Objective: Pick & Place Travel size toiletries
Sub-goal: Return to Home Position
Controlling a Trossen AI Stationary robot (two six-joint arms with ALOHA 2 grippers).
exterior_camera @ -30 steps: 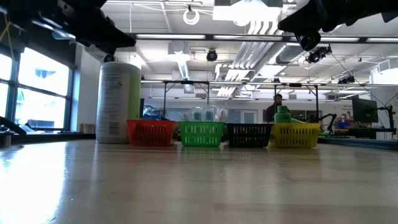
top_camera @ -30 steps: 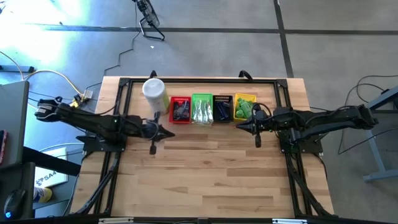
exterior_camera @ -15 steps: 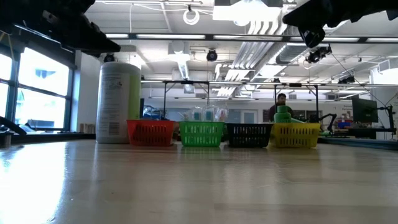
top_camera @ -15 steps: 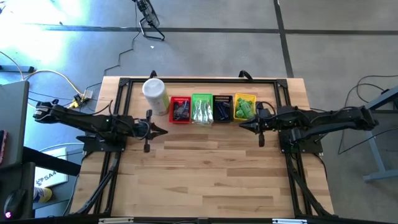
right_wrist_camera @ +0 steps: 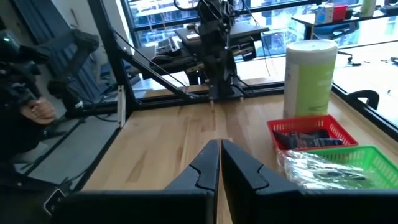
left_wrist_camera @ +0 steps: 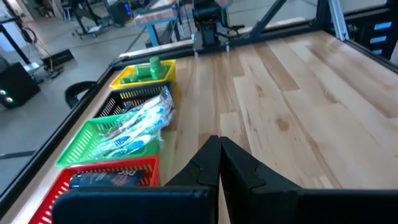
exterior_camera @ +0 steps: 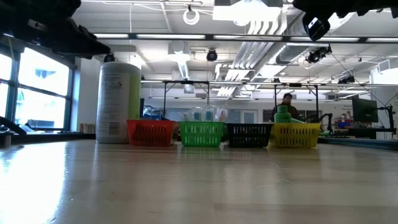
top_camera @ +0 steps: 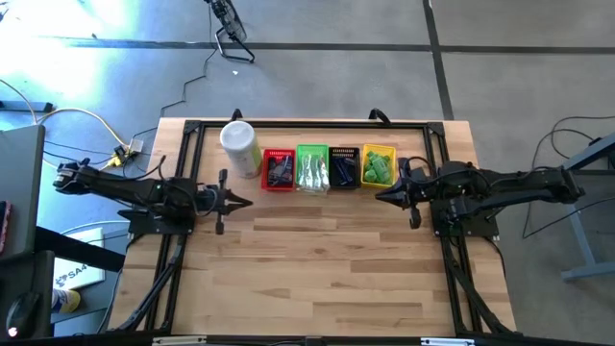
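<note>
Four small baskets stand in a row at the table's far side: red (top_camera: 279, 168), green (top_camera: 311, 168), black (top_camera: 343, 167), yellow (top_camera: 379, 165). Green mini bottles (left_wrist_camera: 146, 70) lie in the yellow basket. Clear-wrapped sticks (left_wrist_camera: 140, 124) lie in the green one, dark tubes (top_camera: 343, 171) in the black one, and dark pieces (right_wrist_camera: 305, 130) in the red one. My left gripper (top_camera: 248, 202) is shut and empty, above the table left of the row. My right gripper (top_camera: 377, 197) is shut and empty, near the yellow basket's near side.
A tall white canister (top_camera: 238, 144) stands left of the red basket. A dark metal frame (top_camera: 307, 125) runs along the table's far and side edges. Bare wood (top_camera: 317, 269) fills the table's middle and near part. A person (exterior_camera: 286, 99) shows far off in the room.
My left gripper has drawn back toward the table's left edge. My right gripper has drawn back toward the right edge. Both stay shut and empty. The baskets and their contents have not moved.
</note>
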